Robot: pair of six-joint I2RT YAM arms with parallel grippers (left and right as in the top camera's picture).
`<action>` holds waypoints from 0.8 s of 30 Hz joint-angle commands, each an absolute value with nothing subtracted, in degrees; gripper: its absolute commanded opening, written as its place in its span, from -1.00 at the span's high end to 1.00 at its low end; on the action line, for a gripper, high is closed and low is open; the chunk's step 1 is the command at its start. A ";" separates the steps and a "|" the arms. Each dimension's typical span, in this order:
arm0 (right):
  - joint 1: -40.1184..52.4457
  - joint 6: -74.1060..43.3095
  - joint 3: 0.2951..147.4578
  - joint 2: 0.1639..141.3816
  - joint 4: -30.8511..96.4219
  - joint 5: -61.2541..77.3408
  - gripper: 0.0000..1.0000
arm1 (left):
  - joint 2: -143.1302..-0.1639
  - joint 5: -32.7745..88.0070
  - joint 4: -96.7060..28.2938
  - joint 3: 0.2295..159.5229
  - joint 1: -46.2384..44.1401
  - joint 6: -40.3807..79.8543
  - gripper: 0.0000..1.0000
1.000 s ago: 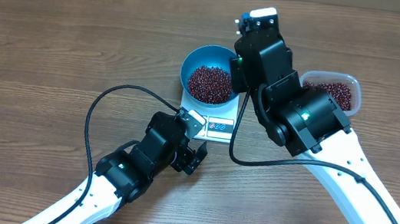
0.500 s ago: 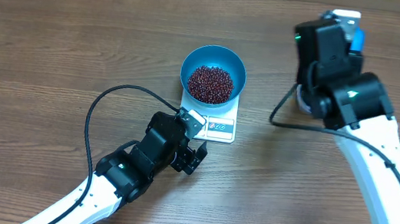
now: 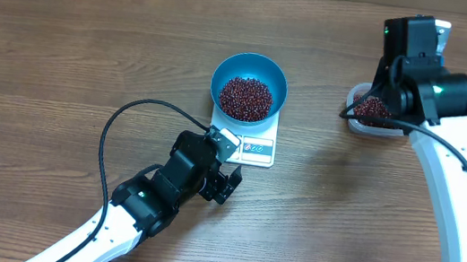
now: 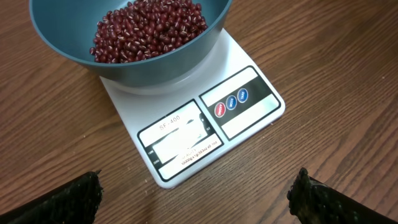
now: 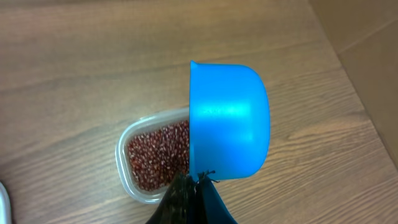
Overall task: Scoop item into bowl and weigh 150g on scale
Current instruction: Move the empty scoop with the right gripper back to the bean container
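The deep blue bowl (image 3: 251,72) stands on the white scale (image 3: 256,148) and holds a heap of red-brown beans (image 3: 246,98). In the left wrist view the bowl (image 4: 74,43), its beans (image 4: 149,28) and the scale (image 4: 208,124) lie just ahead of my left gripper (image 4: 196,200), which is open and empty over bare table. My right gripper (image 5: 198,182) is shut on the handle of a small blue scoop (image 5: 229,121). The scoop hangs tipped on its side above the right part of the clear tub (image 5: 127,180) of beans (image 5: 158,155).
The clear tub (image 3: 354,120) sits at the right of the table, mostly under my right arm (image 3: 428,93). The left arm's black cable (image 3: 111,133) loops over the table to the left of the scale. A cardboard wall runs along the far edge.
My right arm has swung with the scoop from over the bowl to the right, and now hangs above the tub. The left arm has not moved.
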State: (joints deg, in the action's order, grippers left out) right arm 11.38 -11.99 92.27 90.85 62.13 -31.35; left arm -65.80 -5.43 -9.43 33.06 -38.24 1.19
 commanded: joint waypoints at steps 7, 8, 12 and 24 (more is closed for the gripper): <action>11.18 -12.47 92.86 95.74 63.88 -29.43 0.93 | -65.91 -6.17 -9.41 32.71 -38.26 1.72 -0.99; 11.18 -12.47 92.86 96.09 63.99 -29.39 0.93 | -65.91 -6.17 -9.41 32.71 -38.26 1.72 -0.99; 11.18 -13.65 92.86 97.82 65.34 -28.99 0.93 | -65.91 -6.17 -9.43 32.71 -38.26 1.72 -0.99; 11.16 -13.76 90.74 99.09 65.08 -28.80 0.92 | -65.91 -6.17 -9.43 32.71 -38.26 1.72 -0.99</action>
State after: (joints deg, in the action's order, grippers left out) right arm 11.33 -13.28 92.12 99.18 65.91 -28.73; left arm -65.80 -5.43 -9.43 33.06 -38.24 1.19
